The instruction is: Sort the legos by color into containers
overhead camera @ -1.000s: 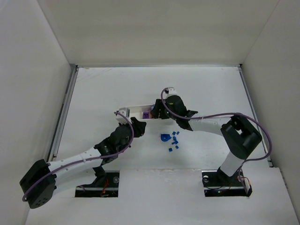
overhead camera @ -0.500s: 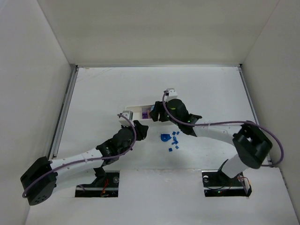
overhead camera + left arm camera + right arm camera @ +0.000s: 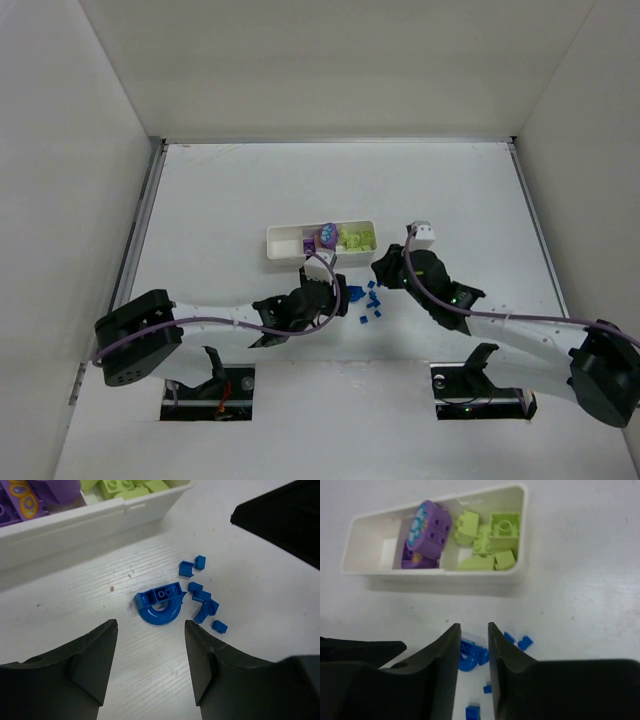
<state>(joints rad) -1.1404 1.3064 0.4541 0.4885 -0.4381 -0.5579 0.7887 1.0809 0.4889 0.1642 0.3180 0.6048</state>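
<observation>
left gripper (image 3: pixel 149 630): fingers spread wide with nothing clamped. It hangs low over the table (image 3: pixel 75 595), bottom centre of the left wrist frame.
blue arch brick (image 3: pixel 159 609): lies flat on the table at frame centre, just past the gap between the left fingers and touching neither.
small blue bricks (image 3: pixel 202 599): loose cluster just right of the arch, several touching each other. In the top view they sit centre frame, below the tray.
right gripper (image 3: pixel 474 630): fingers nearly together with a narrow gap, gripping nothing. Blue bricks on the table show through the gap, at the bottom of the right wrist frame.
tray (image 3: pixel 440 574): upper half of the right wrist frame, beyond the blue bricks and apart from them.
purple bricks (image 3: pixel 426 529): piled in the middle compartment.
lime bricks (image 3: pixel 492 542): in the right-hand end compartment.
</observation>
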